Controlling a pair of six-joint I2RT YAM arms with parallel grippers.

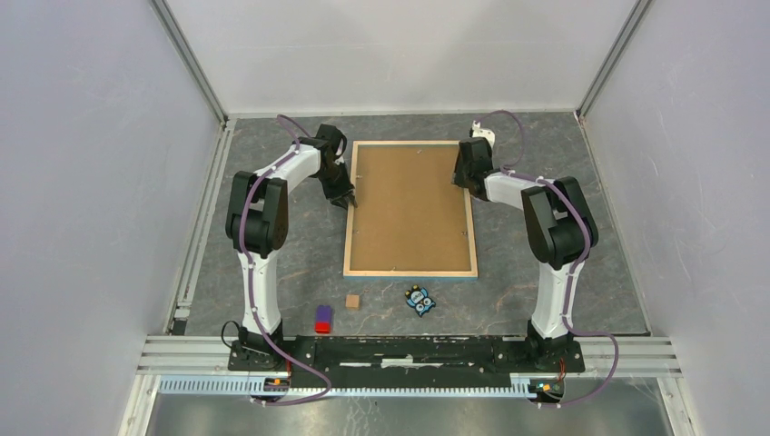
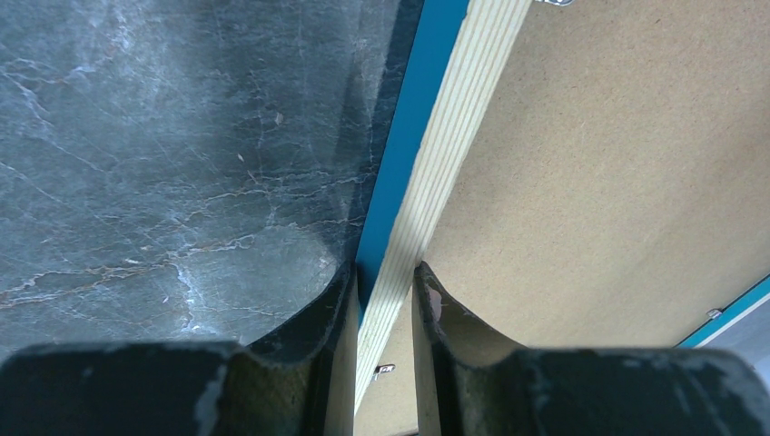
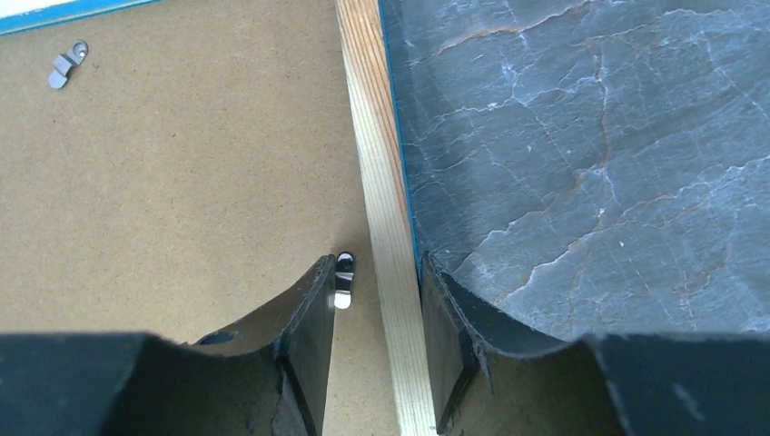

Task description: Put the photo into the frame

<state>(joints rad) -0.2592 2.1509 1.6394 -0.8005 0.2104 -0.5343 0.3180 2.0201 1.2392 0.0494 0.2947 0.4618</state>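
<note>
The frame lies face down on the grey table, its light wood rim around a brown backing board. The photo is hidden. My left gripper stands at the left rim near the middle. In the left wrist view its fingers are shut on the rim, one on the blue outer side and one on the board side. My right gripper straddles the right rim. Its jaws are open, the outer finger close to the blue edge and a gap on the inner side.
Small metal clips sit on the backing board. In front of the frame lie a small wooden cube, a red and purple block and a blue and black toy. White walls close in the table.
</note>
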